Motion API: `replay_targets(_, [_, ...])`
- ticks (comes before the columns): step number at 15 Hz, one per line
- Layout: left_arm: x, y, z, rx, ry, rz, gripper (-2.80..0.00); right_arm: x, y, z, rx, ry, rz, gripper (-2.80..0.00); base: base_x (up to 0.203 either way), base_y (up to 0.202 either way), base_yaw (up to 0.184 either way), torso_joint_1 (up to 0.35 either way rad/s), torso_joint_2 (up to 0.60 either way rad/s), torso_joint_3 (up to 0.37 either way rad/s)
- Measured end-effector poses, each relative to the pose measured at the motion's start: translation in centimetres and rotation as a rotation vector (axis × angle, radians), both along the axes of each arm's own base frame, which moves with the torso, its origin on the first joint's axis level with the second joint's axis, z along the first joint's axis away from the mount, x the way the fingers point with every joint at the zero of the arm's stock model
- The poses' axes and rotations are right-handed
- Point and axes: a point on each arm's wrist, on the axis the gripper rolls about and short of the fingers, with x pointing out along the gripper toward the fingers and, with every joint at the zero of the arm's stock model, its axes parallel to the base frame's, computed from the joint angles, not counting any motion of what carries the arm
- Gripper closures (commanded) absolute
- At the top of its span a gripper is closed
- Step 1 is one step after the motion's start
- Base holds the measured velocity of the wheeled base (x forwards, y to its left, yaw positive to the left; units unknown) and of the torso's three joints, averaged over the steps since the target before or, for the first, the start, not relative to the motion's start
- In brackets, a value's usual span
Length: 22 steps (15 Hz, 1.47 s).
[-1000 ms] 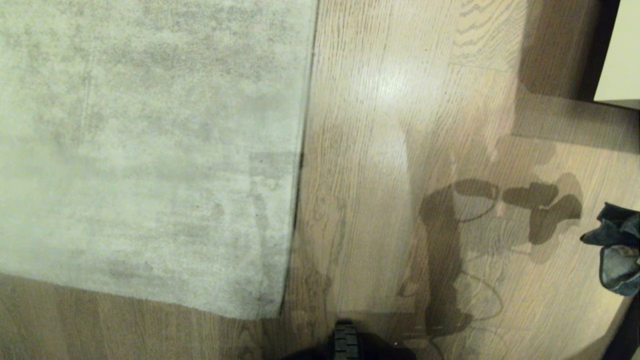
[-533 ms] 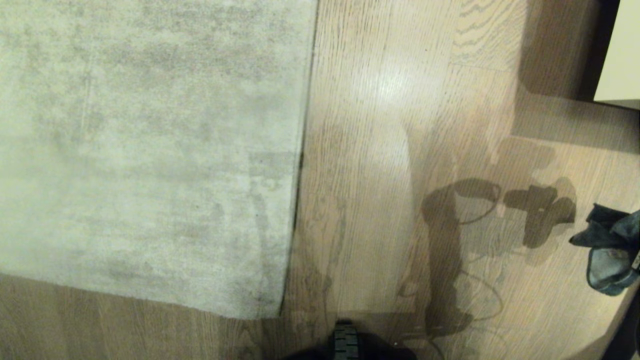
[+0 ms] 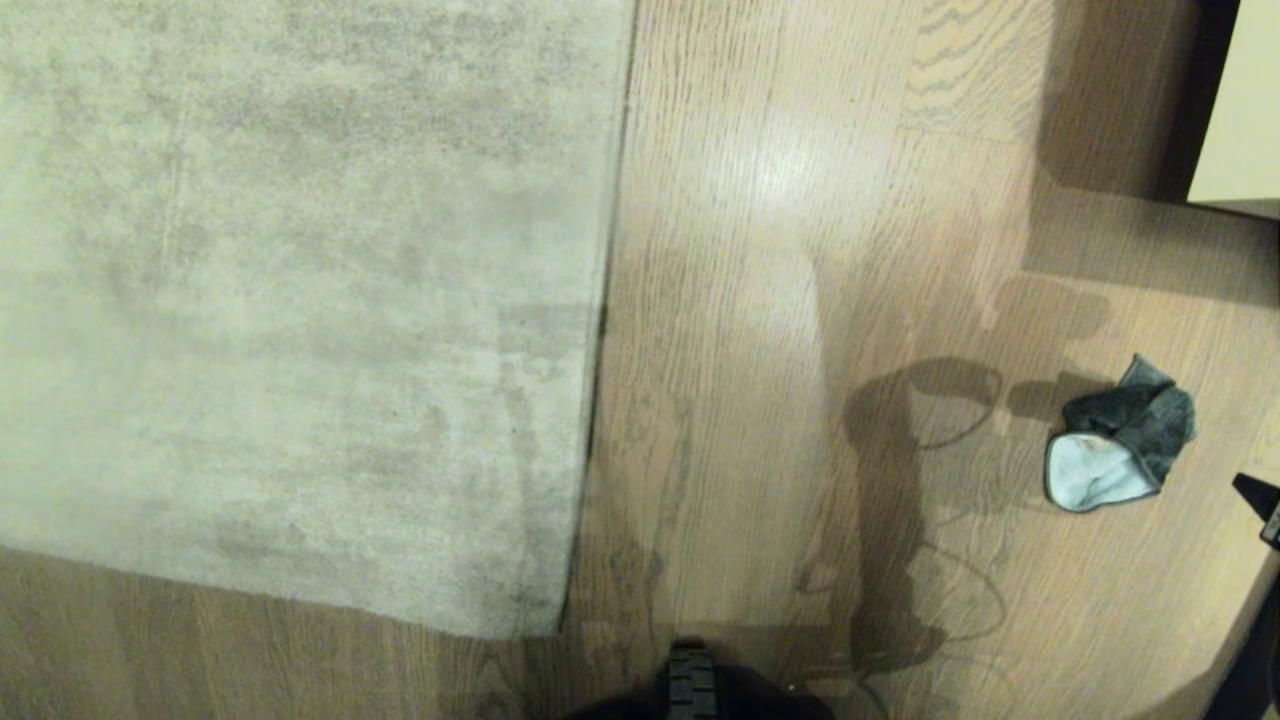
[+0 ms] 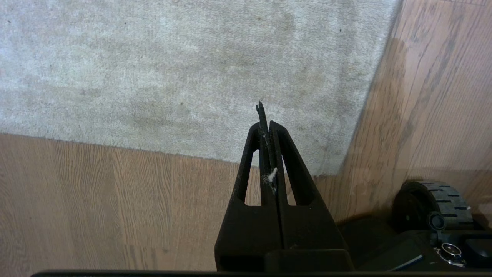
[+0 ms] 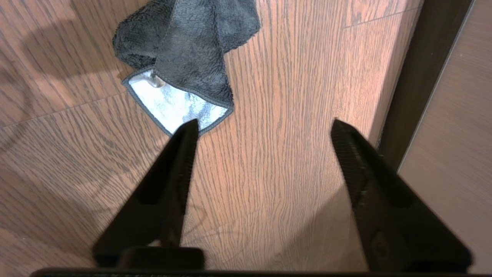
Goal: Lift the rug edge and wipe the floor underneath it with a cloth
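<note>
Nearest the robot, bottom centre of head view, a black base wheel (image 3: 690, 683) sits on the floor (image 3: 760, 400), just off the rug's near corner. L tool (image 4: 265, 127) hangs parked over that corner, fingers pressed fully together w/ a thin dark strip between them, sticking out past the tips, and a bit of pale lint. The rug (image 3: 300, 300) lies flat, its straight edge running away from the robot, near edge also flat on the planks.

R side: R tool (image 5: 264, 127) is above bare floor, fingers spread wide, holding nothing; only its black tip shows at the right border of head view. The cloth (image 3: 1120, 440) lies crumpled on the floor just beyond and inward of that tool, well apart from the rug, dark grey-green side up w/ a pale underside flap turned out. In R wrist view one fingertip overlaps the cloth's pale corner; it isn't touching the cloth.

Farthest, upper right: pale cream furniture panel (image 3: 1240, 100) w/ dark shadow gap under it.
</note>
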Motion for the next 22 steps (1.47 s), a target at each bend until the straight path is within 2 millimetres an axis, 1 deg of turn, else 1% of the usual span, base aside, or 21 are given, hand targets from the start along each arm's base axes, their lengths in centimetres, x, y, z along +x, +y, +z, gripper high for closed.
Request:
replay_targets(5, [0.0, 0.0, 0.0, 0.000, 0.000, 0.000, 0.00, 0.0, 0.0, 0.1, -0.003, -0.007, 0.001, -2.80, 0.000, 0.000, 0.000, 0.000, 0.00, 0.000])
replay_targets(11, [0.0, 0.0, 0.0, 0.000, 0.000, 0.000, 0.00, -0.3, 0.2, 1.0, -0.026, -0.061, 0.022, -2.80, 0.000, 0.000, 0.000, 0.000, 0.00, 0.000])
replay_targets(15, [0.0, 0.0, 0.0, 0.000, 0.000, 0.000, 0.00, -1.3, 0.8, 1.7, -0.043, -0.095, 0.031, -2.80, 0.000, 0.000, 0.000, 0.000, 0.00, 0.000])
replay_targets(18, [0.0, 0.0, 0.0, 0.000, 0.000, 0.000, 0.00, -2.3, 1.5, 2.3, -0.048, -0.132, 0.083, -2.80, 0.000, 0.000, 0.000, 0.000, 0.00, 0.000])
replay_targets(20, [0.0, 0.0, 0.0, 0.000, 0.000, 0.000, 0.00, -3.1, 2.1, 2.3, -0.068, -0.132, 0.136, -2.80, 0.000, 0.000, 0.000, 0.000, 0.00, 0.000])
replay_targets(22, [0.0, 0.0, 0.0, 0.000, 0.000, 0.000, 0.00, -3.8, 2.6, 1.9, -0.102, -0.113, 0.191, -2.80, 0.000, 0.000, 0.000, 0.000, 0.00, 0.000])
